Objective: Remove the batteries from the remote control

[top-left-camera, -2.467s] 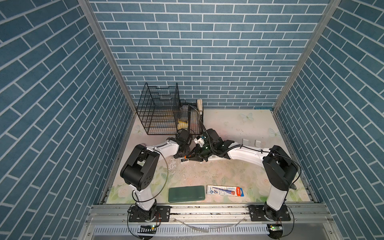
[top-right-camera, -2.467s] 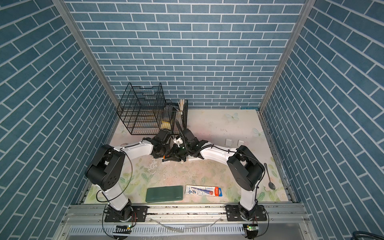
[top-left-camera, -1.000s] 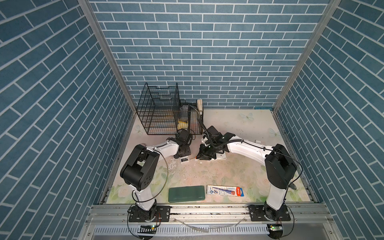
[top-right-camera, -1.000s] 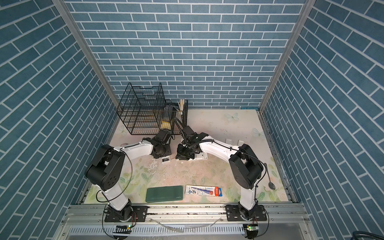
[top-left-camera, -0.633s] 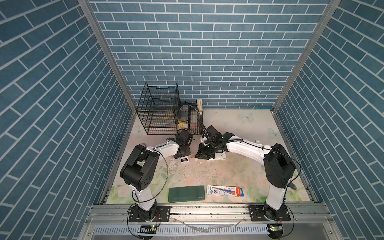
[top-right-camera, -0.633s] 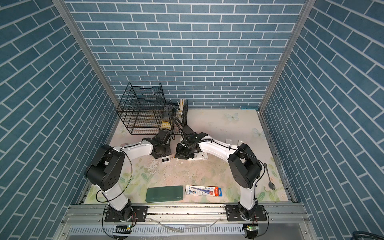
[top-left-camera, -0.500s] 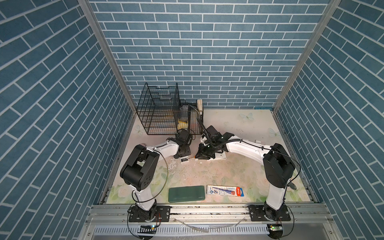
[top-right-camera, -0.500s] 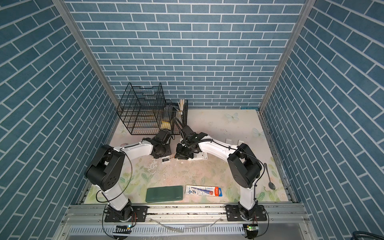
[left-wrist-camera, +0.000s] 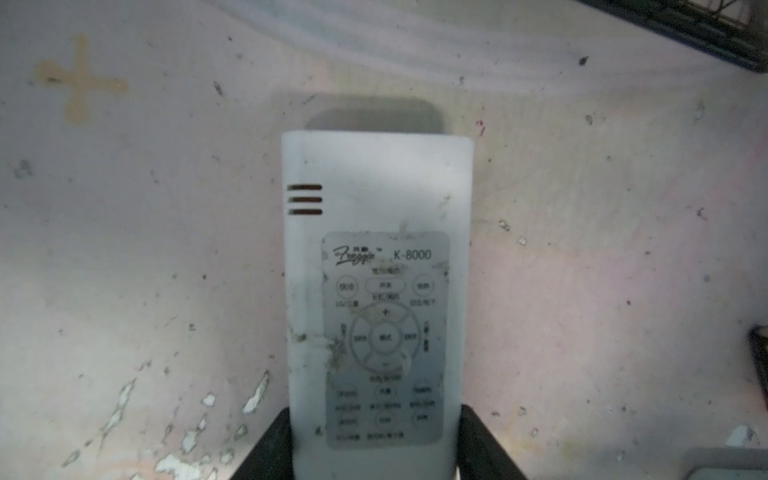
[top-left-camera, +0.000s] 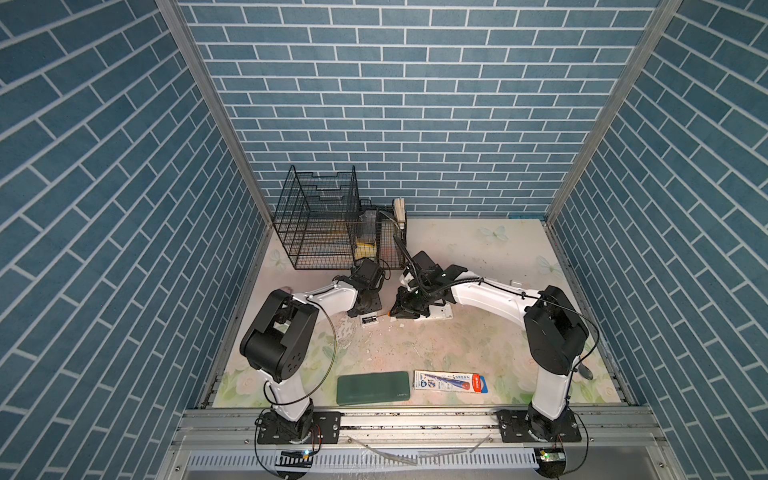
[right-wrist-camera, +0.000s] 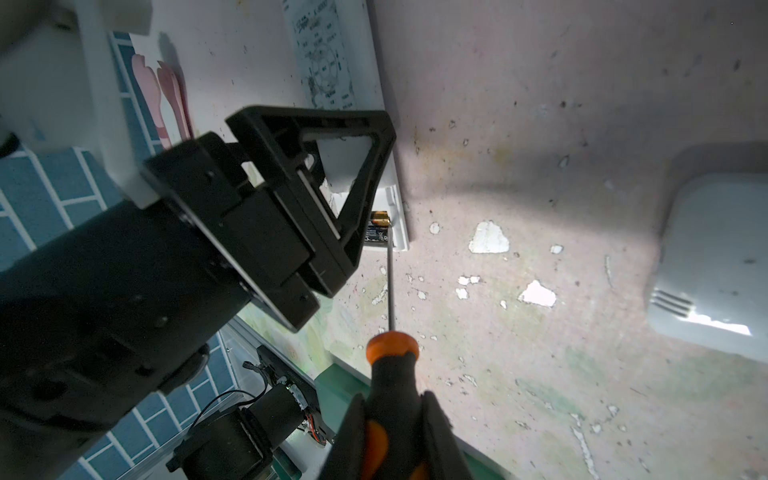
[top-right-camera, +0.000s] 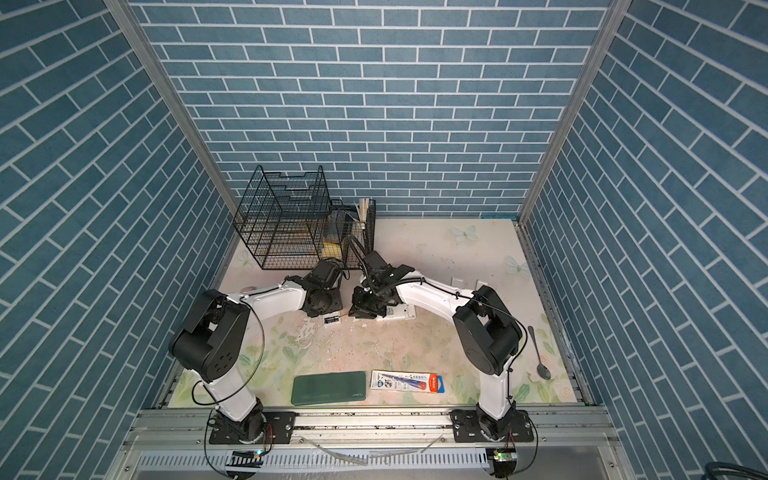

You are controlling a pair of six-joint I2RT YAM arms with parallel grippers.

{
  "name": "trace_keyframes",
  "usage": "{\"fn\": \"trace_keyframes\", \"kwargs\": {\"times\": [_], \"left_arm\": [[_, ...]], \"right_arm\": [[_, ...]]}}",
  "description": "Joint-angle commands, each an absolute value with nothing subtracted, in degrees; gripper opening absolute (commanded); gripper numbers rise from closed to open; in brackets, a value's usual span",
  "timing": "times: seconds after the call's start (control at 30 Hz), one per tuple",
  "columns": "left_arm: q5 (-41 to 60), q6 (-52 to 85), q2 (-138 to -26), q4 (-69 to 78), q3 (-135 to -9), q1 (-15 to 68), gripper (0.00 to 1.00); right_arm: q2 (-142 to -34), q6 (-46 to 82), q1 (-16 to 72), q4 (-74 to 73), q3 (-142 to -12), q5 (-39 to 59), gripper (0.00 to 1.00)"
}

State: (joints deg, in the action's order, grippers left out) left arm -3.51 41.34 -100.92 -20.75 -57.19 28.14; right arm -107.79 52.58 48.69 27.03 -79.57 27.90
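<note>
The white remote control (left-wrist-camera: 376,208) lies flat on the table, and my left gripper (left-wrist-camera: 376,449) is shut on its near end. In the right wrist view, the remote (right-wrist-camera: 328,41) shows an open compartment at its end. One of the batteries (right-wrist-camera: 379,222), black with a gold end, sits inside. My right gripper (right-wrist-camera: 395,436) is shut on the orange and black screwdriver (right-wrist-camera: 392,374). Its thin shaft reaches the compartment beside that battery. In both top views the left gripper (top-left-camera: 368,305) (top-right-camera: 328,309) and right gripper (top-left-camera: 405,309) (top-right-camera: 363,311) stand close together at mid-table.
A white casing with vent slots (right-wrist-camera: 715,266) (top-left-camera: 440,312) lies under the right arm. A black wire basket (top-left-camera: 320,224) stands at the back left. Near the front edge are a green case (top-left-camera: 372,387) and a packaged item (top-left-camera: 451,381). A spoon (top-right-camera: 539,357) lies at the right.
The right gripper with the screwdriver first pulled away to the right from the left gripper. It has since edged back towards the remote's end. The left gripper has stayed put.
</note>
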Motion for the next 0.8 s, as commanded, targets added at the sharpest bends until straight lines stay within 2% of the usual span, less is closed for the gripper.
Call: {"fn": "trace_keyframes", "kwargs": {"times": [0.0,0.77], "left_arm": [[3.69,42.63,-106.08,-23.99,-53.09,28.83,0.20],[3.42,42.98,-105.93,-24.35,-53.09,28.83,0.20]], "right_arm": [[-108.98,51.99,48.70,27.33,-82.39,28.65,0.00],[-111.97,47.29,50.80,39.42,-90.57,22.81,0.00]]}}
